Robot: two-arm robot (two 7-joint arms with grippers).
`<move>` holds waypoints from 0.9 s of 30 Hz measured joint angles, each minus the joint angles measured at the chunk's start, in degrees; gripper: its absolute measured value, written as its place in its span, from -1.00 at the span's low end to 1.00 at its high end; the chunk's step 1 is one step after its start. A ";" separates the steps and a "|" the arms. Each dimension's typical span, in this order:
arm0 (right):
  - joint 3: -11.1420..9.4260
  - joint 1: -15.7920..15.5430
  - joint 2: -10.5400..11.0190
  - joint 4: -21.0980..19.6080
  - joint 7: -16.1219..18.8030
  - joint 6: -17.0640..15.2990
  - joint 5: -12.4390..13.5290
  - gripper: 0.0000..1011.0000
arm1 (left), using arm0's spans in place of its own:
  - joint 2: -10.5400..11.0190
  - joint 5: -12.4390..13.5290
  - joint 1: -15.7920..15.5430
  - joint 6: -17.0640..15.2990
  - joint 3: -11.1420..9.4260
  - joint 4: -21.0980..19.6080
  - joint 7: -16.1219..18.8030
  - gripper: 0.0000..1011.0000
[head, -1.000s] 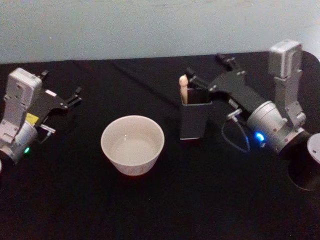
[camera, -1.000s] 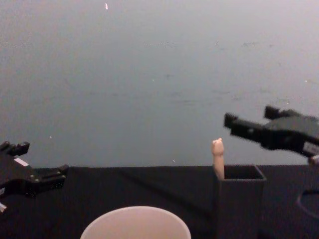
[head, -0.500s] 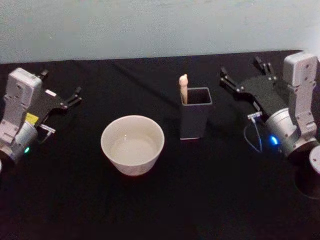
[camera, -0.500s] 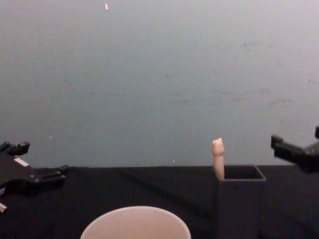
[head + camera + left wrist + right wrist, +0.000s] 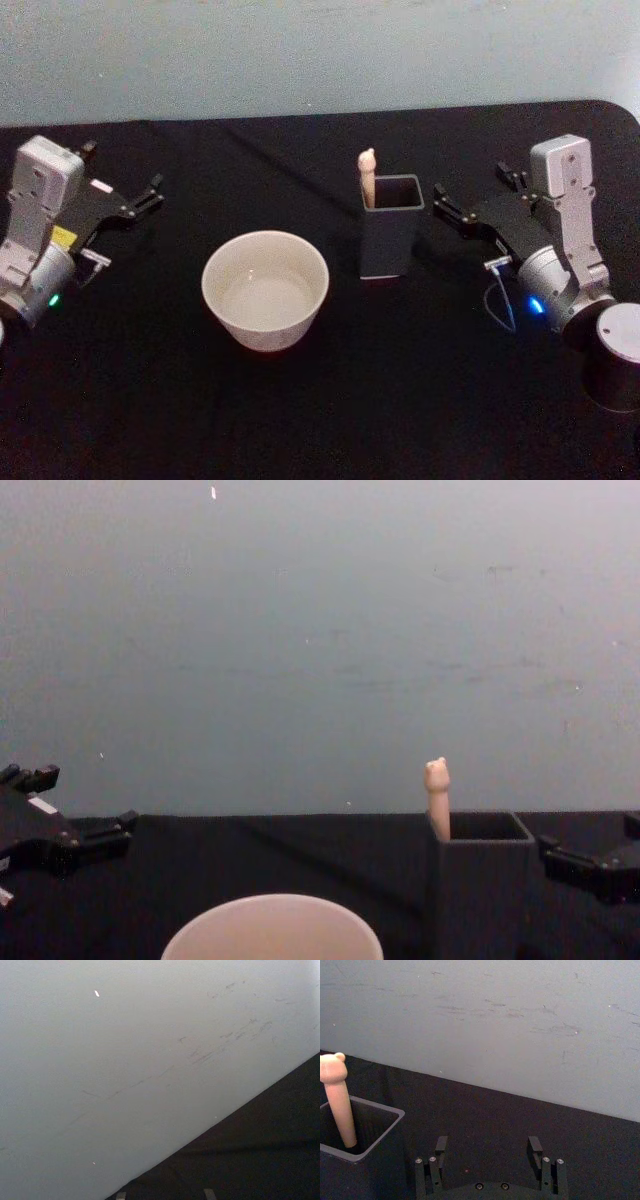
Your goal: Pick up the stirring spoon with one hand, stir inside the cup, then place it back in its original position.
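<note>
The stirring spoon [image 5: 367,178] stands upright in a dark grey square holder [image 5: 392,238], with just its cream-beige knobbed handle [image 5: 337,1100] [image 5: 437,798] showing above the rim. The cream-white cup [image 5: 265,290] [image 5: 272,930] sits to the holder's left. My right gripper [image 5: 472,190] [image 5: 487,1147] [image 5: 590,865] hangs open to the right of the holder, apart from it and low over the table, with nothing between its fingers. At the table's left side, my left gripper [image 5: 125,168] [image 5: 85,800] is parked, open and holding nothing.
A black cloth covers the table [image 5: 400,400], whose far edge meets a pale grey-blue wall [image 5: 320,630]. The holder [image 5: 375,1135] stands between my right gripper and the cup.
My right gripper has pulled back to the right from above the holder and dropped lower, still open. The spoon stays in the holder, and the left arm has not moved.
</note>
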State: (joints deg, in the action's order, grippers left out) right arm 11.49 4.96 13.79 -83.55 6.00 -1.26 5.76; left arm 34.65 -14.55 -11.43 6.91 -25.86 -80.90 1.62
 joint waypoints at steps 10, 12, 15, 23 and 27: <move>0.07 0.01 0.10 -0.15 0.04 0.11 0.06 0.98 | 0.00 0.00 0.00 0.00 0.00 0.00 0.00 0.98; 0.08 0.02 0.13 -0.19 0.06 0.14 0.10 0.98 | 0.00 0.00 0.00 0.00 0.00 0.00 0.00 0.98; 0.10 0.02 0.13 -0.22 0.07 0.17 0.13 0.98 | 0.00 0.00 0.00 0.00 0.00 0.00 0.00 0.98; 0.14 0.02 0.17 -0.29 0.11 0.25 0.24 0.98 | 0.00 0.00 0.00 0.00 0.00 0.00 0.00 0.98; 0.14 0.01 0.19 -0.31 0.11 0.28 0.27 0.98 | 0.00 0.00 0.00 0.00 0.00 0.00 0.00 0.98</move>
State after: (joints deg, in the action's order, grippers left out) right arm 11.63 4.98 13.98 -83.86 6.10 -0.98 6.03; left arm 34.64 -14.55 -11.43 6.91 -25.86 -80.90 1.62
